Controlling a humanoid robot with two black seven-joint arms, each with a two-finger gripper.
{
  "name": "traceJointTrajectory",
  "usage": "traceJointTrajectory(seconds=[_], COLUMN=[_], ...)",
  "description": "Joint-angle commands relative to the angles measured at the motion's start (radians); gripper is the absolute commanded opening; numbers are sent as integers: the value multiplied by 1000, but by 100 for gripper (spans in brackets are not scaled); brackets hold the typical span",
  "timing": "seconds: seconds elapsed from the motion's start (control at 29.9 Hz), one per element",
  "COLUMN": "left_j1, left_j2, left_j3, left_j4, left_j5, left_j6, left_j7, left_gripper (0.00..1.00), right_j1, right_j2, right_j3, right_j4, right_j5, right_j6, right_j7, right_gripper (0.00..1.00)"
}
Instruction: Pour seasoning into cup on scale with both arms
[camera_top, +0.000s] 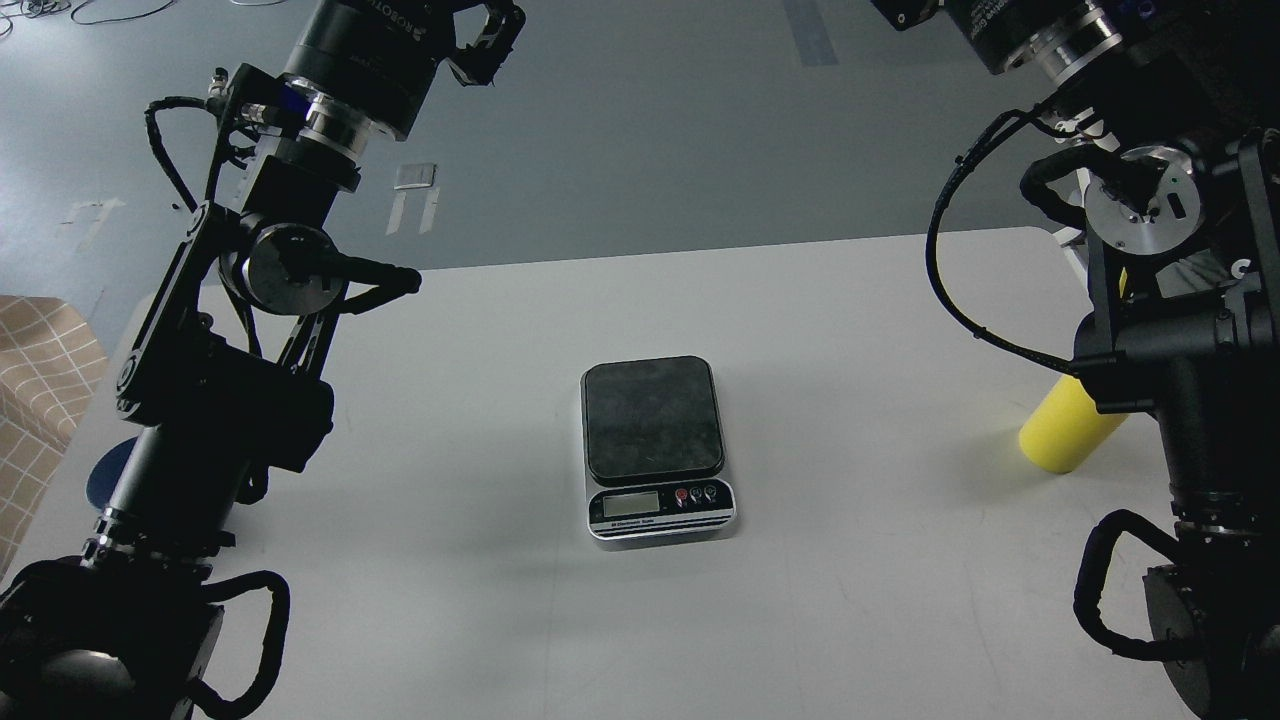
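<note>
Clearly, the scale (655, 448) lies flat near the middle of the white counter (850, 600), its dark grey top plate bare and its silver front strip, with the LCD display and small buttons, turned toward the near edge. Nothing stands on it.

My left hand (488, 45) is raised high at the top of the view, up and away from the scale, which sits well below it and to its right. Only part of its black fingers shows near the top edge; they appear spread somewhat with nothing between them, though at this angle I cannot tell for sure how far open they are.

My right hand is cut off by the upper right edge of the view, so its state cannot be told. Only the wrist and the thick links of the right arm (1180, 330) show.

The seasoning (1068, 428) stands on the counter at the far right, well apart from the scale, its yellow body partly hidden behind the right arm; its cap and nozzle are covered.

A slate-blue rounded shape (108, 470) peeks out from behind the left arm (215, 400) near the counter's left edge; it may be the cup, mostly hidden.
</note>
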Motion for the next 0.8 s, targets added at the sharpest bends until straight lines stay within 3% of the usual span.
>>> traceJointTrajectory(seconds=[0.0,0.4,0.77], left_j1=[9,63,57], left_j2=[-7,19,14], left_j3=[3,0,-7], left_j4=[0,11,12], left_j5=[2,2,2], left_j6=[-7,-96,-90], left_j7=[2,-7,-8], left_gripper=[99,99,99], right_j1=[-5,-20,-38], right_j2=[5,1,5], right_j3=[-10,-2,-6], right_j4=[1,-2,-1], right_j5=[-2,3,3], right_j6=[0,0,0], right_j7=[0,0,0], right_gripper=[99,99,99])
